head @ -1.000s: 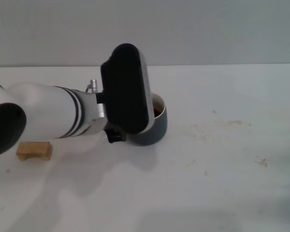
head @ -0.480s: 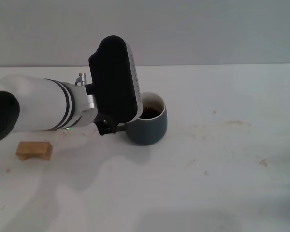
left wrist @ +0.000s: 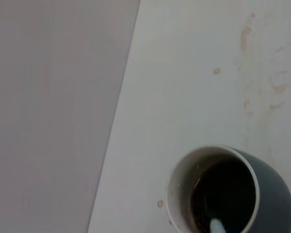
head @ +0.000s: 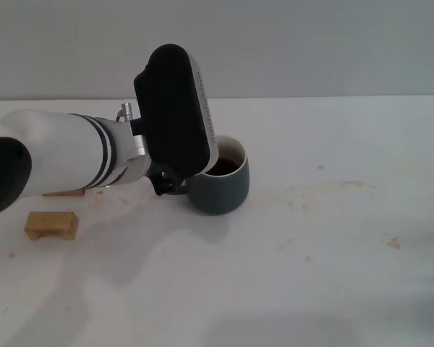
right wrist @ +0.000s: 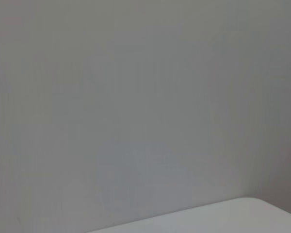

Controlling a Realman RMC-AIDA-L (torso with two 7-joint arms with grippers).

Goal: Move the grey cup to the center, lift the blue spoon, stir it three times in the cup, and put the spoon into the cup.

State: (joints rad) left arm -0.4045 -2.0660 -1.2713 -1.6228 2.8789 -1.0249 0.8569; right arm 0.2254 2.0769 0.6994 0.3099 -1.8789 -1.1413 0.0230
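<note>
Dark slate-grey ceramic cup [head: 223, 186] holds dark liquid and the pale-blue spoon [left wrist: 216, 226]; left gripper [head: 172, 184] sits beside it, can't tell its grip.

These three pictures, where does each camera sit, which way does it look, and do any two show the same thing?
Head view: sits on the robot's head, looks forward and down at the table; the left arm reaches over to the cup, and a wooden block lies nearby.
Left wrist view: rides on the left arm, looks down into the cup, where the spoon tip shows; no robot parts visible.
Right wrist view: rides on the right arm, faces the wall; only a table corner.
Head and left wrist share the cup.
</note>
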